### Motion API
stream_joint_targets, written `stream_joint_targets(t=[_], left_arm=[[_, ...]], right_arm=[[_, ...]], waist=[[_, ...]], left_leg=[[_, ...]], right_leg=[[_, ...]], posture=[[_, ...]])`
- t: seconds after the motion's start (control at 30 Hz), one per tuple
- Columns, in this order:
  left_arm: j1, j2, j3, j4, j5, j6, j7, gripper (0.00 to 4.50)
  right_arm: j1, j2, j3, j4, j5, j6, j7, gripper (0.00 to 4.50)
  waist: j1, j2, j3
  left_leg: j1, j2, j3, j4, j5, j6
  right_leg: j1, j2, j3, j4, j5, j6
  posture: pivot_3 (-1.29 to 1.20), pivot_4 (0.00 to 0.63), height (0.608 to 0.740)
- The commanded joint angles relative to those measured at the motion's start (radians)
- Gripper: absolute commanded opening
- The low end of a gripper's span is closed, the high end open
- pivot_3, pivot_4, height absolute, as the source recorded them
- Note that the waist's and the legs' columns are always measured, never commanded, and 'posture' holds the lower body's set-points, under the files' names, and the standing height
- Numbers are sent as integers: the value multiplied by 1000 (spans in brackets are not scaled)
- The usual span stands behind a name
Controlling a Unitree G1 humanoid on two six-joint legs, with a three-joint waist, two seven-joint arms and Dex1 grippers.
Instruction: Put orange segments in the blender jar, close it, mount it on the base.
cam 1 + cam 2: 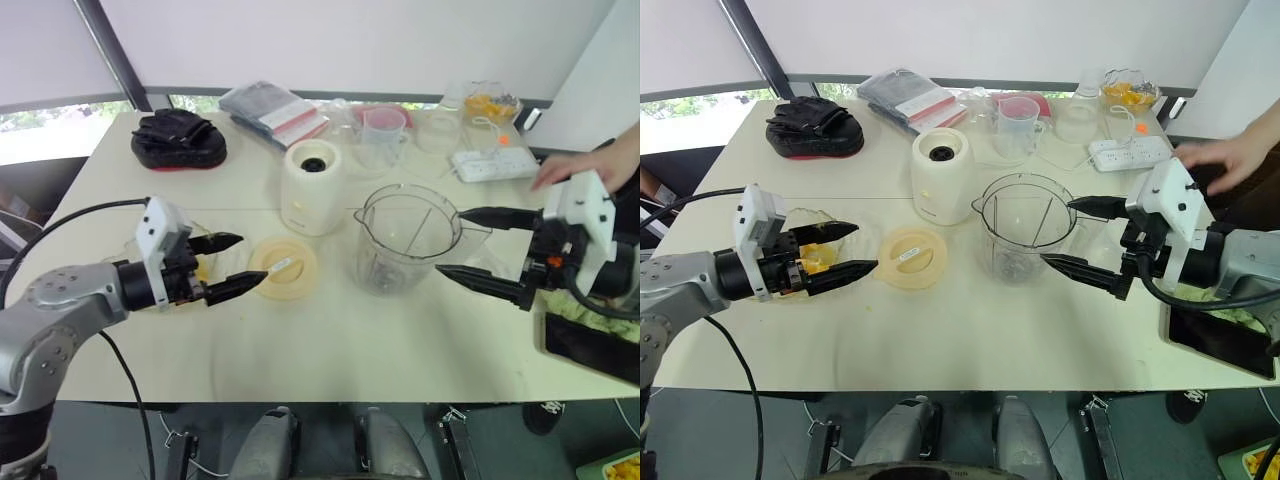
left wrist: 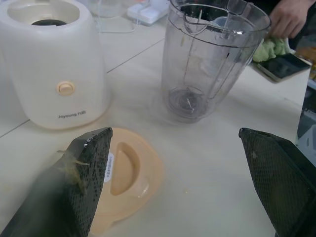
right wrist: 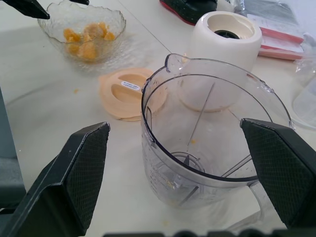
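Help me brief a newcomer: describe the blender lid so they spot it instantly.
Find the white blender base on the table. Just in front of it lies the lid, left of the clear jar. It is the only flat, pale orange disc, bearing a white label.

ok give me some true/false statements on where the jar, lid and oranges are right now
1. The blender jar is mounted on the base. False: it stands on the table beside the base.
2. The lid lies on the table, off the jar. True.
3. The jar already holds orange segments. False: they sit in the glass bowl; the jar holds none.
4. The left gripper and right gripper are both open and empty. True.
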Motion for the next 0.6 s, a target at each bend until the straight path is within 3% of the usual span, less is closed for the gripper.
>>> stream_joint_targets(t=[0.03,0.37,0.6], left_arm=[[-20,7,3,-13,-7,-6,7,4273],[-32,10,1,-10,-1,-15,22,4273],[-64,55,22,24,16,-24,-5,4273]], right_arm=[[-24,-16,-20,-11,17,-7,-1,4450],[-56,-1,10,4,6,-17,-13,4450],[-183,76,91,42,5,-51,-75,4450]], waist=[[0,0,0],[0,0,0],[-4,0,1]], left_leg=[[0,0,0,0,0,0],[0,0,0,0,0,0],[0,0,0,0,0,0]], right_leg=[[0,0,0,0,0,0],[0,0,0,0,0,0],[-1,0,0,0,0,0]], posture=[[0,150,740],[0,150,740],[0,150,740]])
